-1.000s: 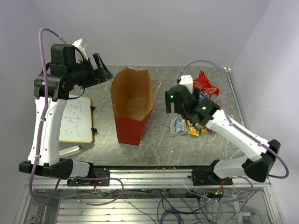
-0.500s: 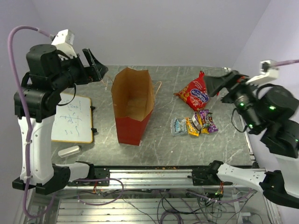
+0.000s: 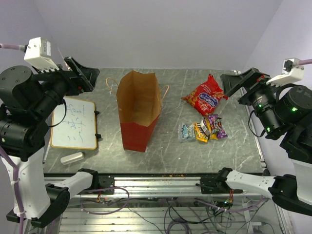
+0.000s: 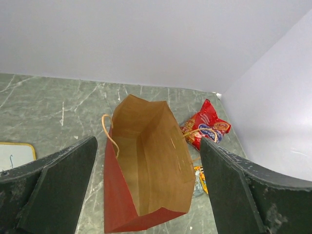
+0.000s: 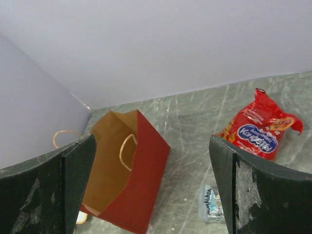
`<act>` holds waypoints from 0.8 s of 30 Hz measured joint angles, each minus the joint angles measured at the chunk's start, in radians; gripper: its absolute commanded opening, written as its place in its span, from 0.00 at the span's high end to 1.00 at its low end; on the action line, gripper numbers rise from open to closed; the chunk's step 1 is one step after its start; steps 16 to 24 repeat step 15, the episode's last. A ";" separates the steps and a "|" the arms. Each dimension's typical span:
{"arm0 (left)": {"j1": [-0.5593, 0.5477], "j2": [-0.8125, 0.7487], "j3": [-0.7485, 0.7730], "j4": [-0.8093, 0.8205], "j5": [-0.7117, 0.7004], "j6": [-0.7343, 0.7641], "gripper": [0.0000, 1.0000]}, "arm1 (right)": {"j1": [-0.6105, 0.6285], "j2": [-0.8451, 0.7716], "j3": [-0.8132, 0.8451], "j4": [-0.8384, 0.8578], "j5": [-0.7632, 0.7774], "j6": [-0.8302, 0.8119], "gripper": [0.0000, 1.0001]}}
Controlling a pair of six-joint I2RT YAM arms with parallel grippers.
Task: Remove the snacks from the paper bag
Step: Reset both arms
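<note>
1. Top external view: the paper bag (image 3: 139,109) stands upright near the middle of the counter (image 3: 170,153) with its mouth open to the ceiling. The long side of the mouth runs from the near edge toward the back wall. Thin handles droop off its left and right sides at the far end.
2. The chip bag (image 3: 204,97) lies flat to the right of the paper bag, toward the back and apart from it. Its long axis slants from near-left to far-right.
3. The candy packets (image 3: 204,129) lie in a tight cluster on the near side of the chip bag, between the paper bag and the counter's right edge.
4. The left tool (image 3: 90,78) hangs high over the far-left part of the counter, well apart from the paper bag and aimed almost level toward it. Its jaws are spread wide with nothing between them. In the left wrist view the bag's mouth shows between the two fingers.
5. The right tool (image 3: 234,83) hangs high at the counter's right edge and points left, toward the chip bag. Its jaws are also wide apart and empty.
6. Both arms rear up steeply from their bases. The left one stands beside the whiteboard (image 3: 73,124) and the eraser (image 3: 72,157).
</note>
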 measured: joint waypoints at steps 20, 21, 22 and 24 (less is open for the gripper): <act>0.000 0.024 -0.039 -0.001 -0.041 -0.006 0.01 | 0.000 0.072 0.043 -0.095 0.040 -0.006 0.00; 0.000 0.024 -0.039 -0.001 -0.041 -0.006 0.01 | 0.000 0.072 0.043 -0.095 0.040 -0.006 0.00; 0.000 0.024 -0.039 -0.001 -0.041 -0.006 0.01 | 0.000 0.072 0.043 -0.095 0.040 -0.006 0.00; 0.000 0.024 -0.039 -0.001 -0.041 -0.006 0.01 | 0.000 0.072 0.043 -0.095 0.040 -0.006 0.00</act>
